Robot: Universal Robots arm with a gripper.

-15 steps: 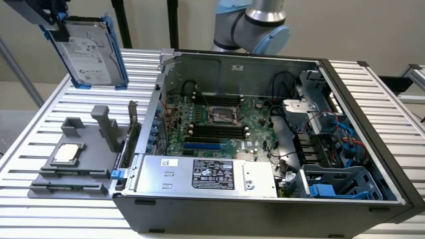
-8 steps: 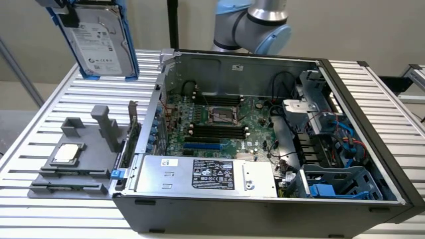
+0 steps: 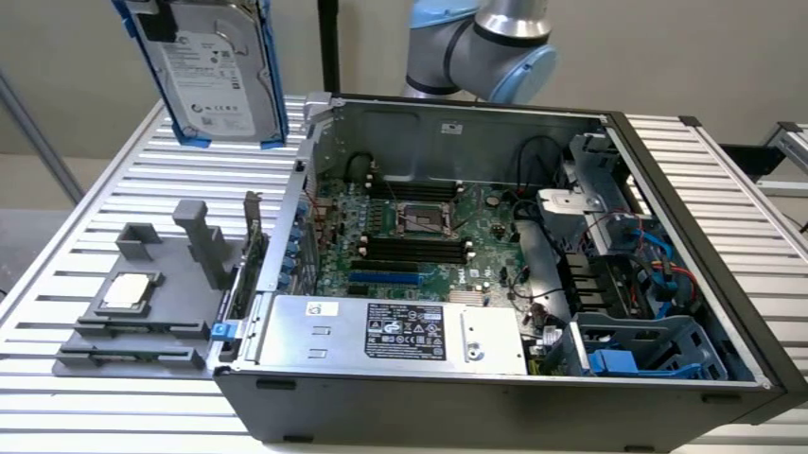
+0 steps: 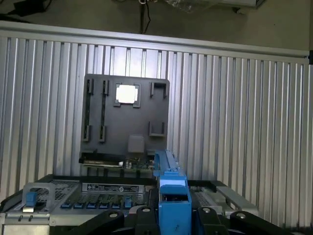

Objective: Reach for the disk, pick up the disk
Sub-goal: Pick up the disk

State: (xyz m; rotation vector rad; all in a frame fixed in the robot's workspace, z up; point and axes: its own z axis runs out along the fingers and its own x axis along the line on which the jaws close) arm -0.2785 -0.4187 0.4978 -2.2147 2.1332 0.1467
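across the slatted metal bench (image 3: 101, 170) sat an open computer case (image 3: 505, 402), with a blue drive cage (image 3: 638, 345) in its near corner on the exterior view's right. behind the case's far wall rose the robot arm (image 3: 486, 38). a grey fixture tray (image 3: 165, 274) lay on the bench just beside the case, on the exterior view's left. the disk (image 3: 215, 76) hung nearly upright, clear of the bench, above the case's far left corner, its white label facing the camera and blue rails along its edges. the tool (image 4: 173, 215) was closed on the disk, dark fingers (image 4: 144, 213) flanking a blue rail. a small square silver chip (image 3: 129, 291) rested on the tray.
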